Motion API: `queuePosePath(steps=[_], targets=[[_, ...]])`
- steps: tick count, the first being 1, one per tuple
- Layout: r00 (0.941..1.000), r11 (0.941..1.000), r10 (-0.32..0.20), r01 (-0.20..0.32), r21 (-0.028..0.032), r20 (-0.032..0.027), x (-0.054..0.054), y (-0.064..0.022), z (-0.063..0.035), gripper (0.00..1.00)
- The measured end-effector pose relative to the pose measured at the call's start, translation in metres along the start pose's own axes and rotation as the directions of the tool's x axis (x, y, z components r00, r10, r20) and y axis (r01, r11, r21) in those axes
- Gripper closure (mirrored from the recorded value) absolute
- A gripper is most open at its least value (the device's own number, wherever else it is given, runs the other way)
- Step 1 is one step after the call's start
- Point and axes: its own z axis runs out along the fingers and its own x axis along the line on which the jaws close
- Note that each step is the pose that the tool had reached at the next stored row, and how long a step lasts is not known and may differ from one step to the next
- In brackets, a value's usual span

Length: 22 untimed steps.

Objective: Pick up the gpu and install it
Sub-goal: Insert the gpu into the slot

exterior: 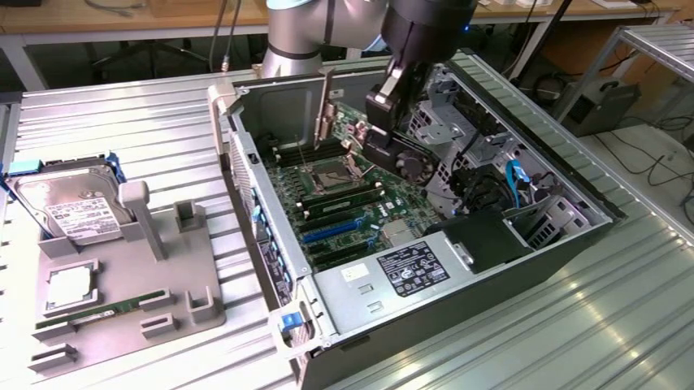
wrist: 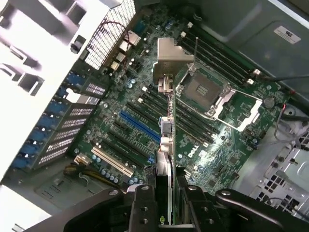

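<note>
Gpu (exterior: pixel 404 158) is one single card, and you find it inside the open computer case (exterior: pixel 477 317), held over the motherboard (exterior: pixel 347 203). In the exterior view its one round fan faces the camera, and its one silver bracket (exterior: pixel 323 106) stands up at the end towards the rear wall of the case. The one gripper (exterior: pixel 382 110) comes down from above and pinches the card by its upper edge.

In the wrist view you look along the card (wrist: pixel 166 140) edge-on. The two black fingers (wrist: pixel 144 205) of the gripper (wrist: pixel 164 195) are pressed on it, one on each face, and the bracket (wrist: pixel 171 55) is at the far end. Under the card lie the expansion slots: one long blue slot (wrist: pixel 140 125) and one white slot (wrist: pixel 113 162) are just beside its line, and one open processor socket (wrist: pixel 203 92) is on the other side. The lower edge seems to hang slightly above the board and not to sit in a slot, but from this angle you cannot be sure.

Outside the case, on the exterior view's left, one grey holder tray (exterior: pixel 184 276) lies on the metal table (exterior: pixel 542 341). It carries one hard drive (exterior: pixel 71 207) with a white label and one slim green memory stick (exterior: pixel 93 313), both well apart from the gripper.
</note>
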Motion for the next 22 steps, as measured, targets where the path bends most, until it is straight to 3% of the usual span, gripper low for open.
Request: queuePosePath(steps=[2,5,7,12,17,21,22], targets=[[0.9994,0.9994,-0.035,0.035,0.0012,0.0004,0.0,0.0,0.0006,0.74],[0.9927,0.9926,-0.121,0.121,0.0034,0.0001,0.0,-0.0001,0.0023,0.74],[0.9839,0.9839,-0.179,0.179,0.0045,-0.0006,0.0,-0.0001,0.0036,0.74],[0.952,0.952,-0.306,0.306,0.0064,-0.0026,0.0,-0.0002,0.0069,0.74],[0.9207,0.9207,-0.39,0.39,0.0074,-0.0044,0.0,-0.0003,0.0094,0.74],[0.8885,0.8884,-0.459,0.459,0.0076,-0.0062,0.0,-0.0004,0.012,0.74],[0.8767,0.8767,-0.481,0.481,0.0075,-0.0067,0.0,-0.0004,0.0129,0.74]])
